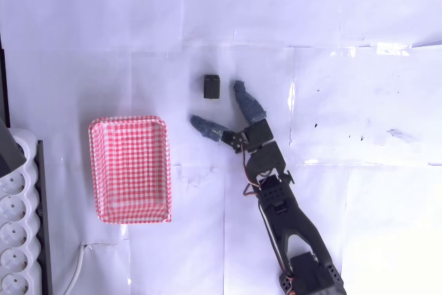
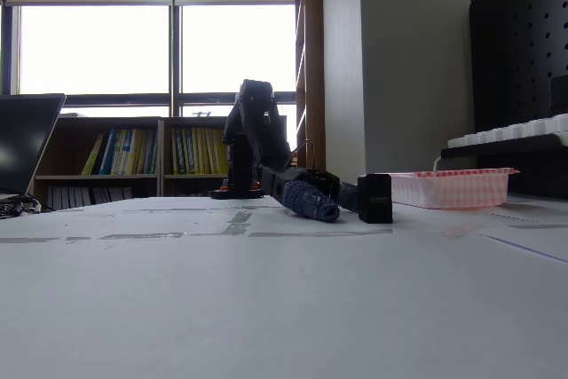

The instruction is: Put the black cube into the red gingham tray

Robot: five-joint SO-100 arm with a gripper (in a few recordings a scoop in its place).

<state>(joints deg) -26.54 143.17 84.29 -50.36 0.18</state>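
The black cube (image 1: 211, 86) is a small dark block standing on the white table, up and right of the red gingham tray (image 1: 130, 169). My gripper (image 1: 219, 106) is open, its two blue-grey padded fingers (image 1: 248, 101) spread wide just below and right of the cube, apart from it. In the fixed view the cube (image 2: 374, 199) stands in front of the tray (image 2: 453, 188), with one padded finger (image 2: 311, 201) lying low on the table to its left. The tray holds nothing that I can see.
A white power strip (image 1: 17, 226) with a cable lies along the left edge, beside the tray. The black arm (image 1: 283, 205) reaches in from the bottom right. A black pegboard (image 2: 519, 77) stands behind the tray in the fixed view. Open white paper covers the rest.
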